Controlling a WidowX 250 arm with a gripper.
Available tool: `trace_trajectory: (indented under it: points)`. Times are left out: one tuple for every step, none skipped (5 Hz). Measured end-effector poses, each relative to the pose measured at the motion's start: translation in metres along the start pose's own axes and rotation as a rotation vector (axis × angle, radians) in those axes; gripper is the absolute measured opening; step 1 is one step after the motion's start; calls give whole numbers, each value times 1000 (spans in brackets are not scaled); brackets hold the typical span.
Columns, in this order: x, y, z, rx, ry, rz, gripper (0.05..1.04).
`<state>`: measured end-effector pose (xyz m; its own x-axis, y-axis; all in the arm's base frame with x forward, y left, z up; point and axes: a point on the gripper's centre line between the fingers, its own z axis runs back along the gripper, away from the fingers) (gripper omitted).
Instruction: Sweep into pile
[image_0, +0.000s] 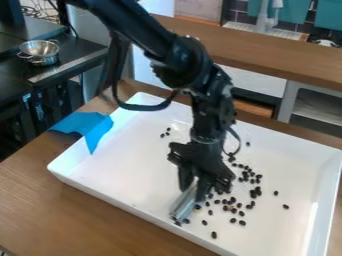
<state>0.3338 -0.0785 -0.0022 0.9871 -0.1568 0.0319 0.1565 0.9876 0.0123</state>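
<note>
The black gripper (192, 192) hangs over the middle of the white tray (140, 150), pointing down near its front wall. It is shut on a silvery sweeping tool (182, 205), whose lower end is at the tray floor. Dark beans (234, 205) lie scattered to the right of the tool and gripper, some close together and others apart. Several smaller beans (165, 133) lie farther back, left of the arm. A few beans touch or nearly touch the tool's right side; the gripper partly hides that area.
Blue tape (87, 126) covers part of the tray's left rim. The tray's raised walls surround the work area on a wooden table (40, 200). A metal bowl (40, 52) stands on a dark surface at upper left.
</note>
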Motion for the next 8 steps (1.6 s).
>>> trace_trajectory:
  points:
    - [-2, -21, 0, -4, -5, -14, 350]
    - [-5, -47, 1, -11, -14, -37, 350]
    - [-2, -59, 0, -14, 2, -38, 349]
    - [5, -64, 0, -15, 12, -19, 349]
    - [9, -96, 2, -42, 2, -49, 349]
    - [4, -108, 5, -56, 37, -52, 349]
    - [-2, -113, 7, -64, 73, -60, 349]
    - [-8, -110, 39, -84, 25, -100, 349]
